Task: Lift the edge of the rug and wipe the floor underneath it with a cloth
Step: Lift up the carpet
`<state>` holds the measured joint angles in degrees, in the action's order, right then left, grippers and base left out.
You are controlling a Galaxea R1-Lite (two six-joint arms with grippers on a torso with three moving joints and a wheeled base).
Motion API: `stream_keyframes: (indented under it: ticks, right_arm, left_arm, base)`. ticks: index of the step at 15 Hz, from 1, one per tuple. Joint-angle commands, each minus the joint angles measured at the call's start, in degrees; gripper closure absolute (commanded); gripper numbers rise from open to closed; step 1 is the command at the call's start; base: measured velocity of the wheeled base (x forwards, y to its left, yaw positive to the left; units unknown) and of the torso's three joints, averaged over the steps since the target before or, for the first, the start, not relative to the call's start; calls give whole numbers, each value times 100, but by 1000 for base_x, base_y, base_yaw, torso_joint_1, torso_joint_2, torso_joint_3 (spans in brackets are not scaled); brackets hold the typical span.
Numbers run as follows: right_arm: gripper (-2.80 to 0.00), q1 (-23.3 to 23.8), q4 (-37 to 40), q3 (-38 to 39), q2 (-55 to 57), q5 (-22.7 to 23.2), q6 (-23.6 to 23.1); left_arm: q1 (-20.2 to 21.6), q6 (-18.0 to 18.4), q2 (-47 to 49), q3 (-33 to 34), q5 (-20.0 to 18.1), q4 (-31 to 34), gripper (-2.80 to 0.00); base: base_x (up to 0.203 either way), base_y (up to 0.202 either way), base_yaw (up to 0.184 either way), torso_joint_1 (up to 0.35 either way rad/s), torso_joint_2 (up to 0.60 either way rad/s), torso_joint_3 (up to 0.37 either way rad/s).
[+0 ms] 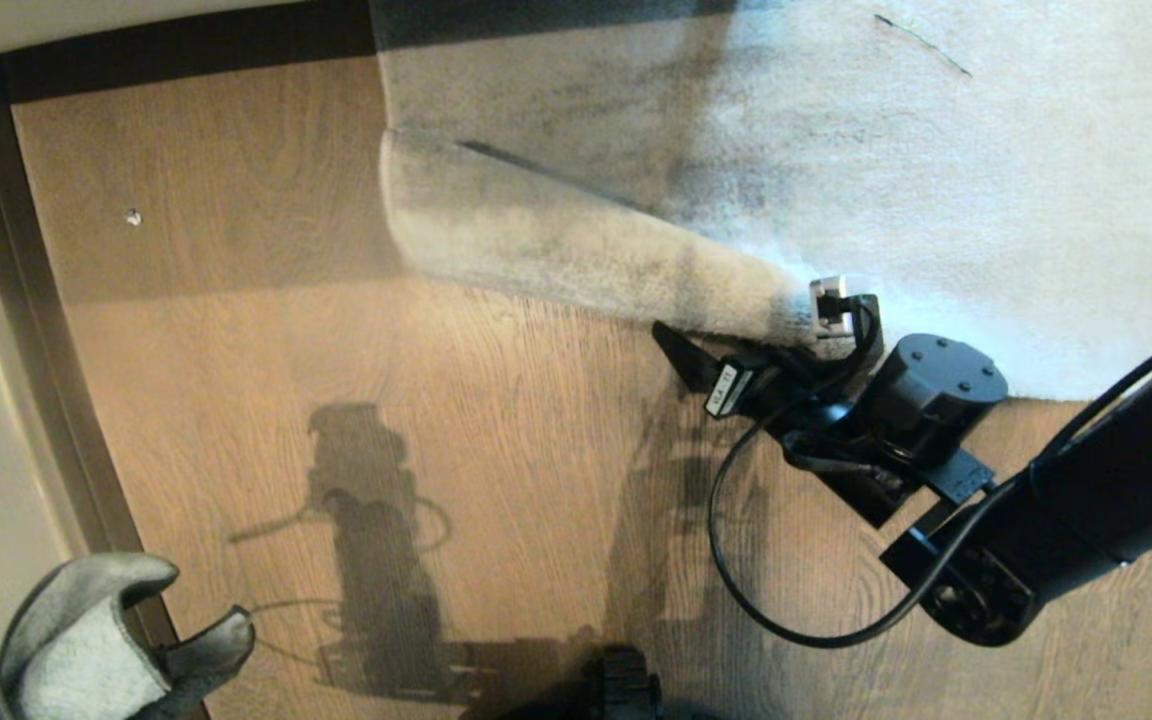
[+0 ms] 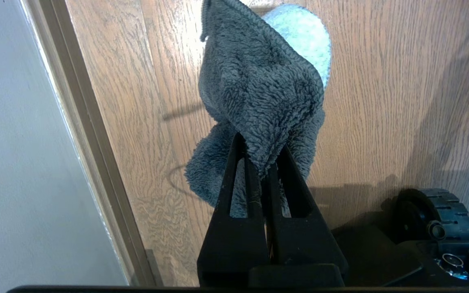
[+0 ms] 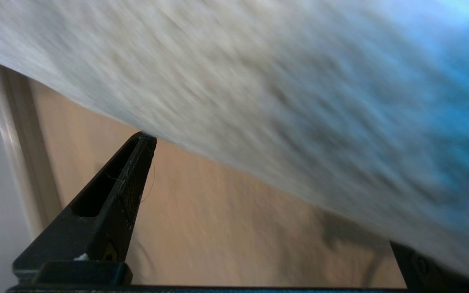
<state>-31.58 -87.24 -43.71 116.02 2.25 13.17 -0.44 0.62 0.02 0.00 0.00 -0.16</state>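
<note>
Rug took up the far right of the room: a big pale grey short-pile rug with darker patches. The rug edge [image 1: 576, 255] was already folded over on itself, making a soft roll that ran from the far left toward the middle. That roll left a strip of the warm brown wood-plank floor [image 1: 496, 420] bare on its near side.

The right gripper [image 1: 756, 345], black, sat at the right end of the roll, close by the rug. Its jaws were wide apart. One black finger [image 3: 116, 203] showed with its tip just at the rug, but nothing was pinched between the jaws. I think it was there to take or push the rug so the edge would stay up off the floor. I could not tell if it was coming in or backing off.

The left gripper [image 2: 261, 162] hung at the near left, beside the dark skirting strip [image 1: 46, 380] and the pale wall. Its jaws were clamped tight on the small thick grey cloth [image 2: 259, 89], which drooped above the planks. It looked parked there, keeping the cloth ready and well apart from the rug.

No wiping looked started. Next, I think, the cloth had to be brought over to the bare strip by the roll. If the roll flopped down first, the floor would be covered again.
</note>
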Motion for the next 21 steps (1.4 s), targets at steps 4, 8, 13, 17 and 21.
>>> stream_keyframes:
  ticks: [4,8,13,17,21]
  right_arm:
    - [-280,351,-250,222,-142,21,-78]
    - [-280,713,-250,446,-384,353,-78]
    - [-280,1010,-250,894,-747,417,-69]
    - [-280,995,-259,996,-889,426,-69]
    - [-280,639,-250,695,-922,416,319]
  left_arm:
    - [0,-1,-2,0,0,1,0]
    - [0,-1,-2,0,0,-2,0]
    - [0,-1,-2,0,0,-2,0]
    - [0,-1,-2,0,0,-2,0]
    - [0,-1,-2,0,0,-2,0]
  base:
    - [0,0,0,0,0,0]
    - [0,0,0,0,0,0]
    - [0,0,0,0,0,0]
    - [0,0,0,0,0,0]
    - [0,0,0,0,0,0]
